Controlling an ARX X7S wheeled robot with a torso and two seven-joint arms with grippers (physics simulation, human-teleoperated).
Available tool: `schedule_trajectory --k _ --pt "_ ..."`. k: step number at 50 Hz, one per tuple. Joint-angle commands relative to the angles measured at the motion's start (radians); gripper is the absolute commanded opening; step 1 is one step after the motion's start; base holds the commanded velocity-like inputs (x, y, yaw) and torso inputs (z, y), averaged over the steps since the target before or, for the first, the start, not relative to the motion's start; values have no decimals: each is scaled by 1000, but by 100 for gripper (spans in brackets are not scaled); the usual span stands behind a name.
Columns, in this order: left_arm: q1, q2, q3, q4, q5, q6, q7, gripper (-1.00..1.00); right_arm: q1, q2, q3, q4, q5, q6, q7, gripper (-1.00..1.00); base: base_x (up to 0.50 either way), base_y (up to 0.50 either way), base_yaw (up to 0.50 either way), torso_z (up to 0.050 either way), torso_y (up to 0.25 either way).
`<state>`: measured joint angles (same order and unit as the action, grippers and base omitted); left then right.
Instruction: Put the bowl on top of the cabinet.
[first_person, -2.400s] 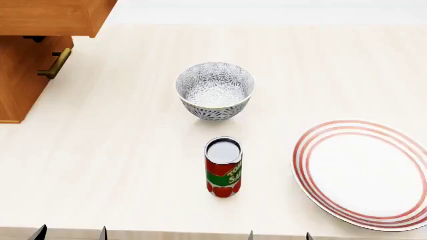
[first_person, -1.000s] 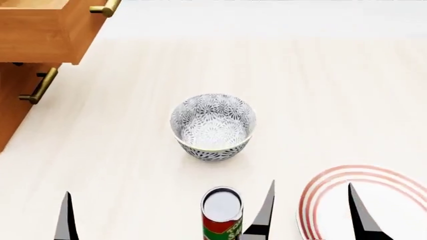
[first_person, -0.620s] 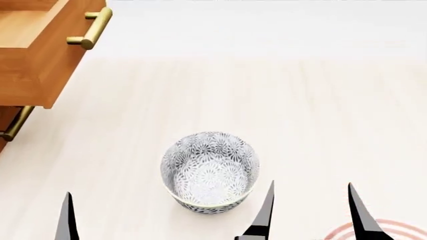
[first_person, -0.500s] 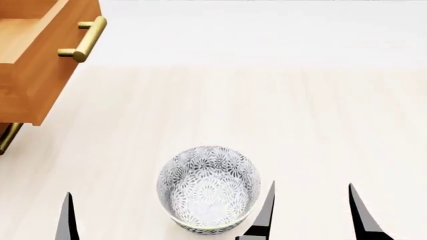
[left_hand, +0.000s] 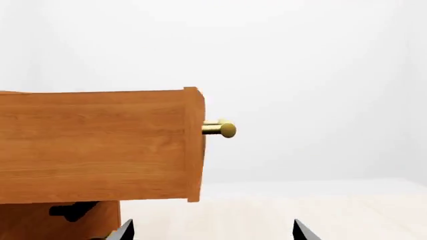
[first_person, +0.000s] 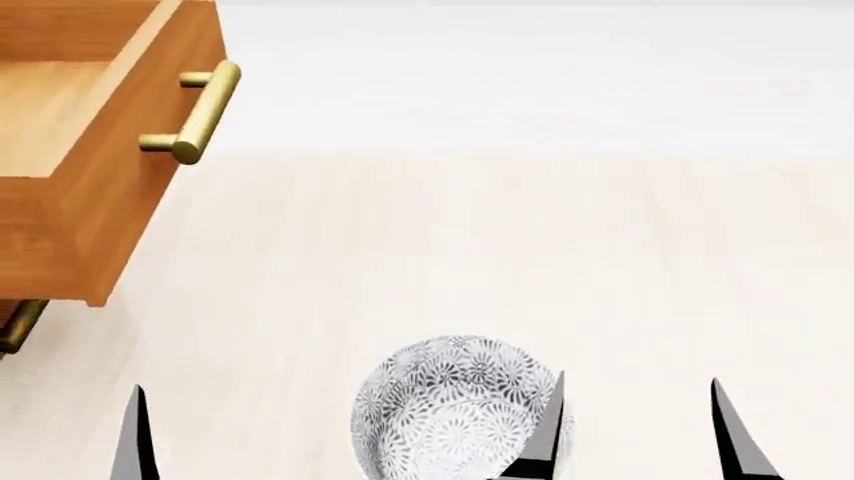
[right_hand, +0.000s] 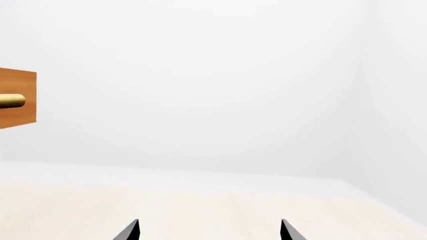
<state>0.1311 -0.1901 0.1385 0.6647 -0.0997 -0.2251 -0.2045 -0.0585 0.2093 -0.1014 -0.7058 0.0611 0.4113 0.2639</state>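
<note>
We see one deep round white bowl with a dense dark floral pattern sitting upright on the pale wood-grain table, at the near edge of the head view. One large orange-brown wooden cabinet stands at the far left, one drawer pulled open, with two brass bar handles visible. Our right gripper holds its two dark fingers apart, one overlapping the bowl's right side. Our left gripper also shows two fingers spread, empty.
</note>
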Motion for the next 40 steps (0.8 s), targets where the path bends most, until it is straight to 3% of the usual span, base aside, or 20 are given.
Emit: schedule_trajectory --k 1,40 --pt "-9 14 -23 -20 11 20 0 100 0 -4 2 1 -11 8 -27 100 0 500 0 0 0" --pt "-11 -13 -3 -20 -4 24 -30 100 2 25 -12 3 42 1 0 100 0 500 0 0 0"
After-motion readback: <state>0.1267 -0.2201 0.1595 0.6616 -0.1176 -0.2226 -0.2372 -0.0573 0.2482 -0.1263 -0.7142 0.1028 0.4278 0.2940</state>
